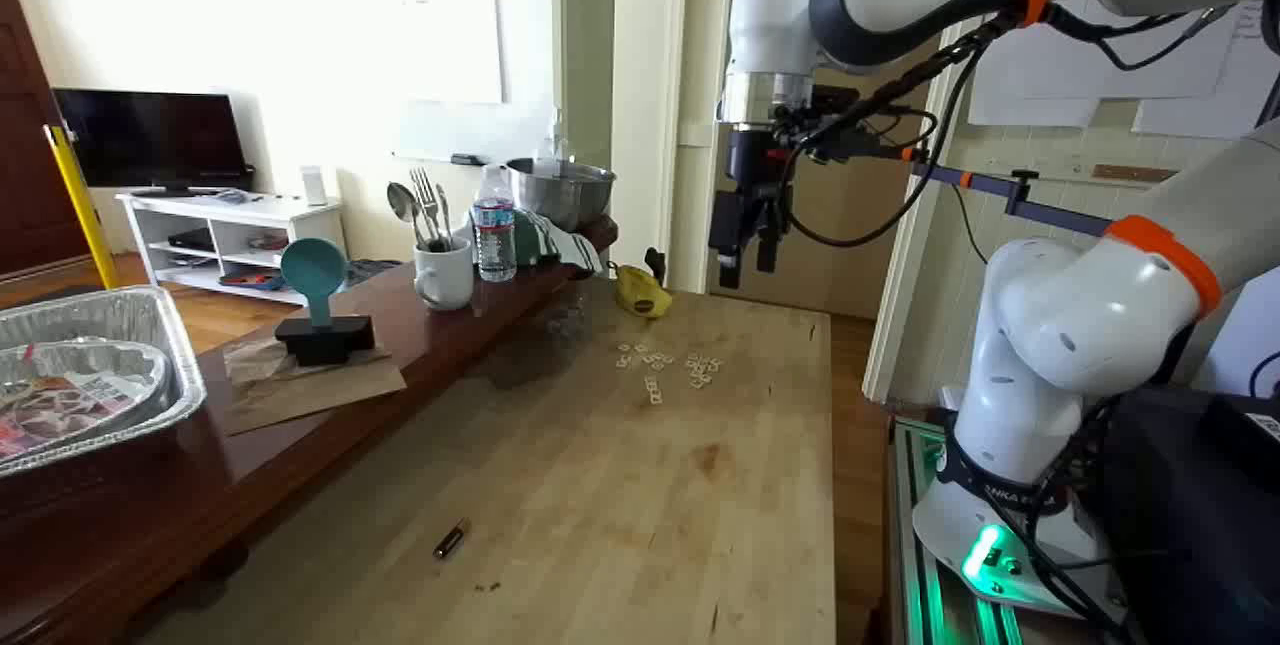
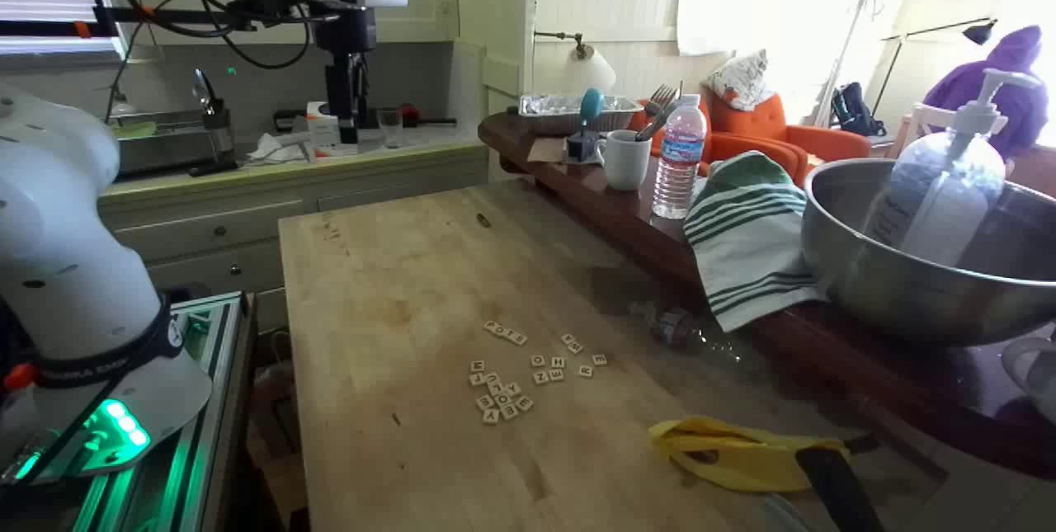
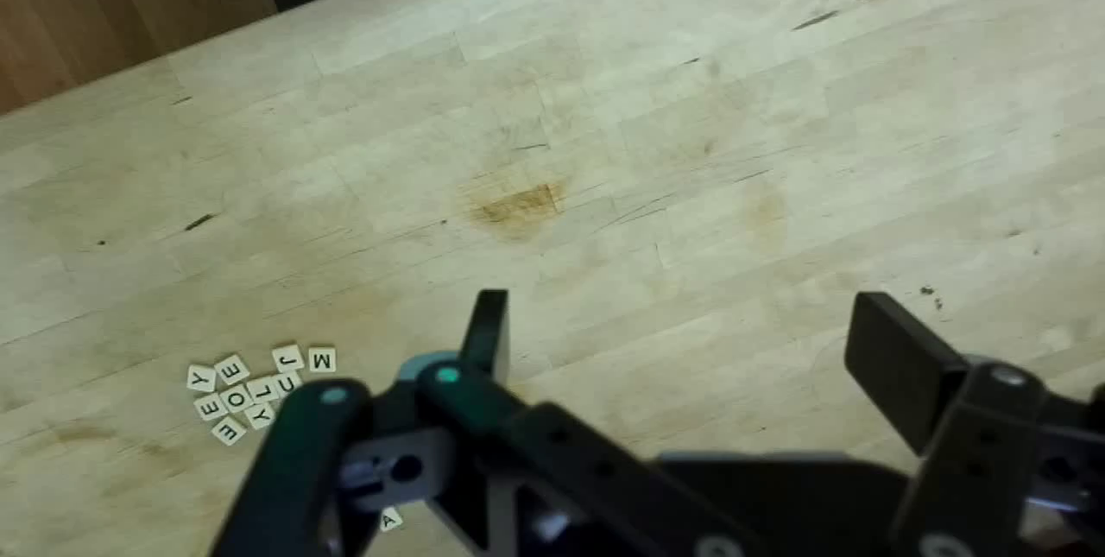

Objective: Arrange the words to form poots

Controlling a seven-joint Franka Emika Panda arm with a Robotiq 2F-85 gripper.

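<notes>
The words are small pale square letter tiles on the light wood table. In an exterior view, a short row of tiles (image 2: pixel 504 333) appears to read P, O, T, S. A loose cluster (image 2: pixel 499 398) lies nearer that camera, and more tiles (image 2: pixel 549 369) are scattered to its right. The row (image 1: pixel 653 390) and the clusters also show in an exterior view. In the wrist view a cluster (image 3: pixel 235 399) lies at the left; another tile (image 3: pixel 390 519) shows beside the finger linkage. My gripper (image 3: pixel 678 341) is open and empty, high above the table. It shows in both exterior views (image 1: pixel 748 270) (image 2: pixel 348 136).
A yellow bag (image 2: pixel 734 454) and a clear plastic bottle (image 2: pixel 676 326) lie on the table. A battery-like cylinder (image 1: pixel 451 538) lies toward the far end from them. A raised dark wood ledge (image 1: pixel 480 325) borders the table, bearing a mug (image 1: pixel 444 275), water bottle (image 1: pixel 495 230) and metal bowl (image 1: pixel 562 193).
</notes>
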